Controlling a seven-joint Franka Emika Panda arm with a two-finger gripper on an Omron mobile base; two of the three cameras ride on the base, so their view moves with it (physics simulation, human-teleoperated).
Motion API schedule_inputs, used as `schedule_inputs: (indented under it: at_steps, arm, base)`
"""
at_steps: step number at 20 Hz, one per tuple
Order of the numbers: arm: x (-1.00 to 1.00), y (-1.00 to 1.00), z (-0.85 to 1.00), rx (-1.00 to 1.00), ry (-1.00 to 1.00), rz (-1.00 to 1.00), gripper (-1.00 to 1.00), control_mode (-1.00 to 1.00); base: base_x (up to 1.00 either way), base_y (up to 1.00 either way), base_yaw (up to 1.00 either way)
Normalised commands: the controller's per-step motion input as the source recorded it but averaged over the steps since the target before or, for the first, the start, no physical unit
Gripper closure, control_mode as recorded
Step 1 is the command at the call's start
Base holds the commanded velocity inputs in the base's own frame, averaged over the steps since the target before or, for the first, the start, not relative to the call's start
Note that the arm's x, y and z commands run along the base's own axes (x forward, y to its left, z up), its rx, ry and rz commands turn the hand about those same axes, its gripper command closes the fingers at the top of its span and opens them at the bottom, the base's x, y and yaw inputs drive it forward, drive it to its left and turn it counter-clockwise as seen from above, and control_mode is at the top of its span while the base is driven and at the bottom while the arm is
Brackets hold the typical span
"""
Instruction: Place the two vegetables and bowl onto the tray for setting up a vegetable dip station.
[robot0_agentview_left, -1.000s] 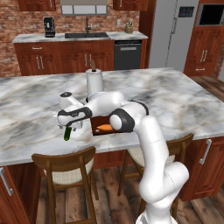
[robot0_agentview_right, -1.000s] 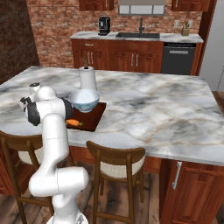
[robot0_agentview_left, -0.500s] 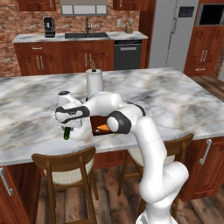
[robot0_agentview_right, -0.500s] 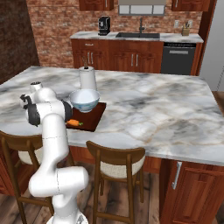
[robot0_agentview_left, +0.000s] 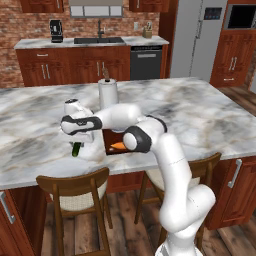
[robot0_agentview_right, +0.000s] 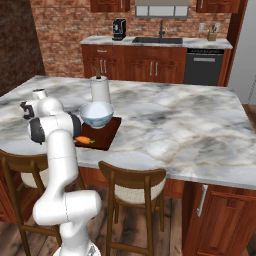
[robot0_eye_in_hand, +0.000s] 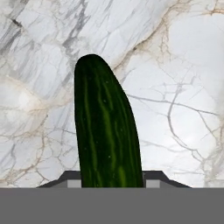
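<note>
My gripper (robot0_agentview_left: 76, 144) was clamped on the cucumber (robot0_eye_in_hand: 106, 131), left of the tray (robot0_agentview_right: 106, 136), where the bowl (robot0_agentview_right: 96, 114) and carrot (robot0_agentview_right: 83, 140) already sat. Next I needed to lift and carry it over.

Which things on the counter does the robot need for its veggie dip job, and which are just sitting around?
Needed for the job:
- cucumber, between the gripper fingers
- carrot, lying on the tray
- bowl, on the tray
- tray

Just sitting around:
- paper towel roll, standing behind the bowl
- coffee maker, on the far counter
</note>
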Motion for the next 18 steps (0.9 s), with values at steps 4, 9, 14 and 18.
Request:
schedule_inputs:
  at_steps: [4, 9, 14, 18]
  arm:
    - [-0.29, -0.09, 0.23, 0.00, 0.07, 0.00, 1.00, -1.00]
    - [-0.23, -0.11, 0.23, 0.00, 0.06, -0.03, 1.00, -1.00]
    - [-0.20, -0.17, 0.23, 0.00, 0.07, -0.08, 1.00, -1.00]
    - [-0.22, -0.17, 0.23, -0.03, 0.05, -0.12, 1.00, -1.00]
  base:
    - [0.00, 0.00, 0.00]
    - [0.00, 0.00, 0.00]
    - [0.00, 0.00, 0.00]
    - [0.00, 0.00, 0.00]
